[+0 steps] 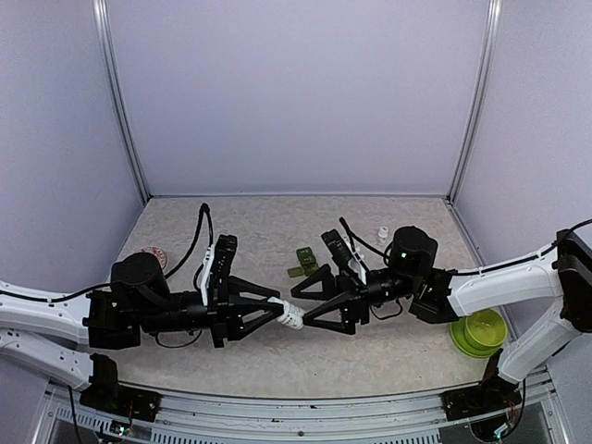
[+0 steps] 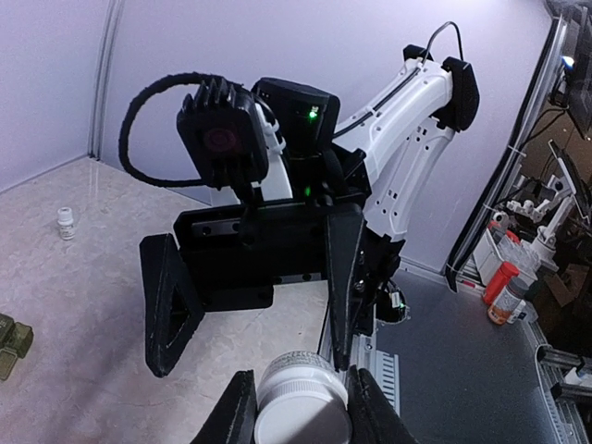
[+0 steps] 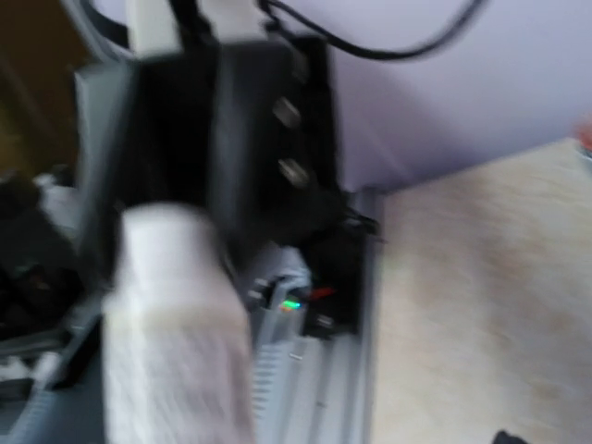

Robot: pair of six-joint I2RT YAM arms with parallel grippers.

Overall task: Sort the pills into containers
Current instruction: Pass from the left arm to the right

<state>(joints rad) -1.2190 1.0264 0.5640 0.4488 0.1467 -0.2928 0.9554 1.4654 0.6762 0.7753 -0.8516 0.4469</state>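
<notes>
Top external shows your left hand (image 1: pixel 277 311) clamped on the white pill bottle (image 1: pixel 292 318), held over the middle of the tabletop (image 1: pixel 264 220). Your right hand (image 1: pixel 299 307) reaches in from 3 o'clock, jaws spread wide at the bottle's free end. A green bowl (image 1: pixel 478 331) sits far off at 3 o'clock.
</notes>
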